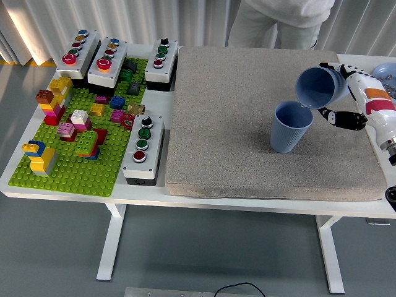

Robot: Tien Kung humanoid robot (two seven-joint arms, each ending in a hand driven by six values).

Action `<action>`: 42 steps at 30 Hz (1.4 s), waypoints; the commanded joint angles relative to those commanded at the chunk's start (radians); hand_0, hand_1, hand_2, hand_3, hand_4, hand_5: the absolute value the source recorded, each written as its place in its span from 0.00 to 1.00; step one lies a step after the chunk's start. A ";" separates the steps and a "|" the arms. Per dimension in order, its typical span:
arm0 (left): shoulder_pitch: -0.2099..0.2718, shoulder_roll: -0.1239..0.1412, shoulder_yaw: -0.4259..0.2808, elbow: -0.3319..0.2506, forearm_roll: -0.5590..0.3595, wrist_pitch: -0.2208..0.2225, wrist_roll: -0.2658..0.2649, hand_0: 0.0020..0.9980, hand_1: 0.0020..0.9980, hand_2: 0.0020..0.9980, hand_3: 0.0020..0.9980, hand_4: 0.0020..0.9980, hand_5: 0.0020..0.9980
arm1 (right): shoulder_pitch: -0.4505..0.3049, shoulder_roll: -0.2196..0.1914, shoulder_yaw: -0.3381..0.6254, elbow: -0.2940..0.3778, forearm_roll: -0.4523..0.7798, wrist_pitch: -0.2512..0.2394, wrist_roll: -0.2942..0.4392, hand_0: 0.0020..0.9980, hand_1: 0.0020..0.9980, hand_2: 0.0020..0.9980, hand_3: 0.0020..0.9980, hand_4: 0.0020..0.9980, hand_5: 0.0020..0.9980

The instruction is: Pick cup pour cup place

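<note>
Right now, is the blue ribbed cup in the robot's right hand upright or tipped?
Tipped. The held blue ribbed cup lies nearly sideways in the right hand, mouth angled down over the standing blue cup.

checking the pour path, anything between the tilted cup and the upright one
Nothing visible. The tilted cup in the right robot hand has its mouth just above the upright cup on the mat.

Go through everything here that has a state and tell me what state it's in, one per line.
Held cup: tipped on its side, mouth toward the camera, lip over the other cup.
Standing cup: upright on the mat, open, contents not visible.
Right hand: shut on the held cup.
Left hand: not in view.
Button boxes: resting untouched on the table.
</note>
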 joint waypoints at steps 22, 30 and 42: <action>-0.004 0.000 0.002 0.000 -0.003 0.000 0.000 0.72 0.77 0.82 0.67 0.51 0.94 | 0.006 -0.017 -0.008 0.002 -0.040 0.023 -0.053 0.74 0.64 0.52 0.57 0.61 0.00; -0.004 0.000 0.004 0.000 -0.004 0.000 0.000 0.72 0.77 0.82 0.67 0.51 0.94 | 0.006 -0.025 -0.019 0.014 -0.081 0.029 -0.101 0.74 0.64 0.51 0.56 0.60 0.00; -0.004 0.000 0.006 0.000 -0.005 -0.001 0.000 0.72 0.77 0.82 0.67 0.51 0.94 | 0.006 -0.023 -0.028 0.028 -0.101 0.011 -0.134 0.75 0.64 0.51 0.56 0.60 0.00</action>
